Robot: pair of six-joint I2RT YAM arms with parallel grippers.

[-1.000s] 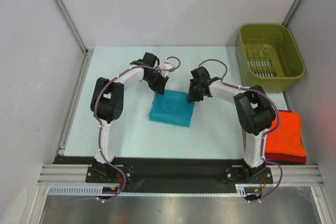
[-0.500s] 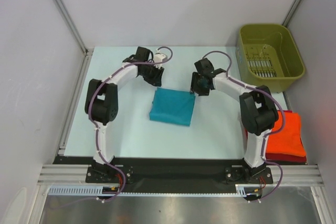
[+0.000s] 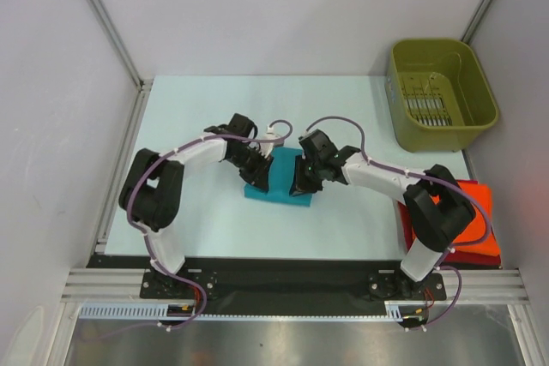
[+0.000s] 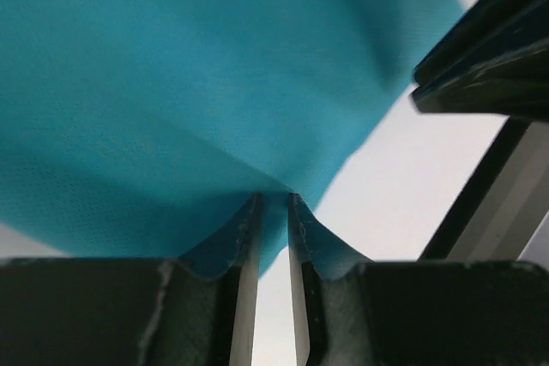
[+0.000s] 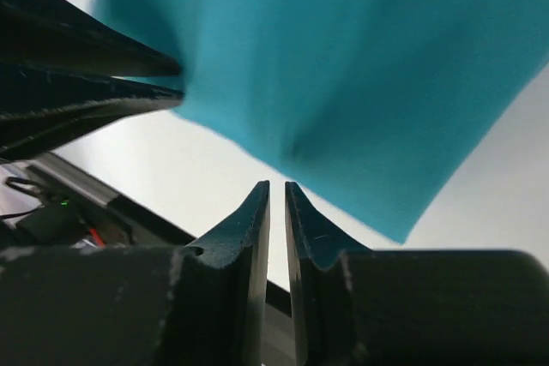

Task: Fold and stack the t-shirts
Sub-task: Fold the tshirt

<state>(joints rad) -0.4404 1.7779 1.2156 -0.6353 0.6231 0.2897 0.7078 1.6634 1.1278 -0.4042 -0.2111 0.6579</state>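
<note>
From above, the teal shirt (image 3: pixel 280 169) lies folded into a small rectangle in the middle of the desk (image 3: pixel 197 117). The left tool (image 3: pixel 257 177) is over its left side and the right tool (image 3: pixel 300 182) over its right side, both low on the cloth. At the desk's right edge, well apart, an orange shirt (image 3: pixel 473 207) sits folded on a dark red shirt (image 3: pixel 450 256). A green bin (image 3: pixel 442 92) stands in the far right corner.

Through the left wrist camera, the left tool (image 4: pixel 274 203) is narrow, and the teal shirt (image 4: pixel 214 66) lies beneath its tips, so it is not pinching the cloth. The fabric is smooth and plain.

Through the right wrist camera, the right tool (image 5: pixel 274 186) is also narrow. Its tips sit just short of the edge of the teal shirt (image 5: pixel 343 66), with pale desk (image 5: pixel 171 169) showing behind them. It is not catching any cloth. The cloth is blurred here, with one shallow dimple.
</note>
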